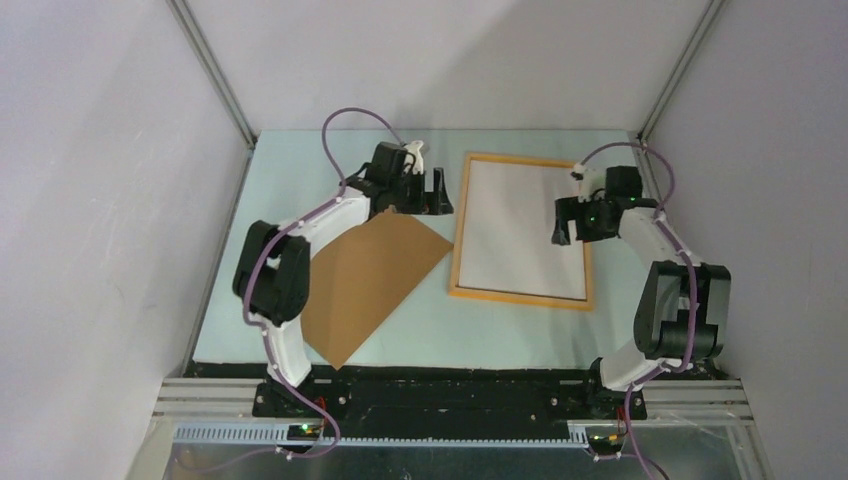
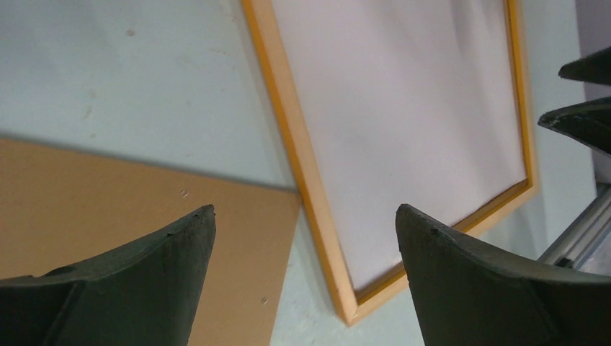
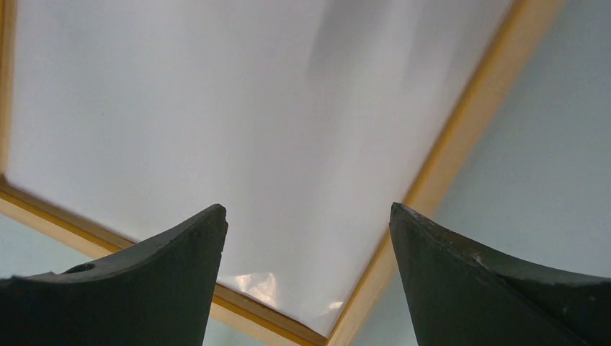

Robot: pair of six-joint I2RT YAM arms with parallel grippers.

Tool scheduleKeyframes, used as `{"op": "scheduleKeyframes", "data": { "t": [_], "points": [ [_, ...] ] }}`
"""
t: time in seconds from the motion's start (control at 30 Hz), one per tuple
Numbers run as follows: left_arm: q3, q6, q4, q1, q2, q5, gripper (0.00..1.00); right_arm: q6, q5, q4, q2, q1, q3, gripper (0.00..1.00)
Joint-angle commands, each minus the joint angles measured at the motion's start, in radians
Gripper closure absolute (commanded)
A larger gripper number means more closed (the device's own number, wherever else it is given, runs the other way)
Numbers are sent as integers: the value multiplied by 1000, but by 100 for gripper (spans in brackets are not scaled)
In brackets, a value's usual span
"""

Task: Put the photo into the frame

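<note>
The orange-yellow frame lies flat on the pale green table, right of centre. Within its border lies the photo, white back up, printed side hidden. My left gripper hovers open just off the frame's left edge, nothing between its fingers. In the left wrist view the gripper looks down on a corner of the frame and the photo. My right gripper is open over the frame's right side. In the right wrist view the gripper is above a corner of the frame and the photo.
A plain brown backing board lies tilted on the table left of the frame, one corner close to the frame's left edge; it also shows in the left wrist view. White walls with metal rails enclose the table.
</note>
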Motion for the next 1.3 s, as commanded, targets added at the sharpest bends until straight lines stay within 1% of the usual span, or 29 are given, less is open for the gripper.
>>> {"op": "scheduleKeyframes", "data": {
  "t": [0.0,0.1,0.2,0.3,0.43,0.6,0.77,1.27],
  "points": [
    [-63,167,-55,29,-142,-26,0,-88,166,67,-35,110,-30,13],
    [-113,225,-93,47,-207,-34,0,-119,250,92,-27,196,-54,13],
    [-150,289,-121,74,-256,-44,0,-137,298,119,-14,271,-72,13],
    [-193,335,-148,106,-314,-66,0,-155,350,142,3,333,-85,13],
    [-228,361,-169,171,-367,-73,0,-165,397,162,23,385,-95,13],
    [-238,358,-183,256,-401,-60,0,-172,441,181,37,429,-109,13],
    [-238,345,-187,303,-406,-37,0,-171,458,189,48,472,-116,13],
    [-253,327,-194,376,-408,-3,0,-172,514,204,84,541,-122,13]
  ]
}}
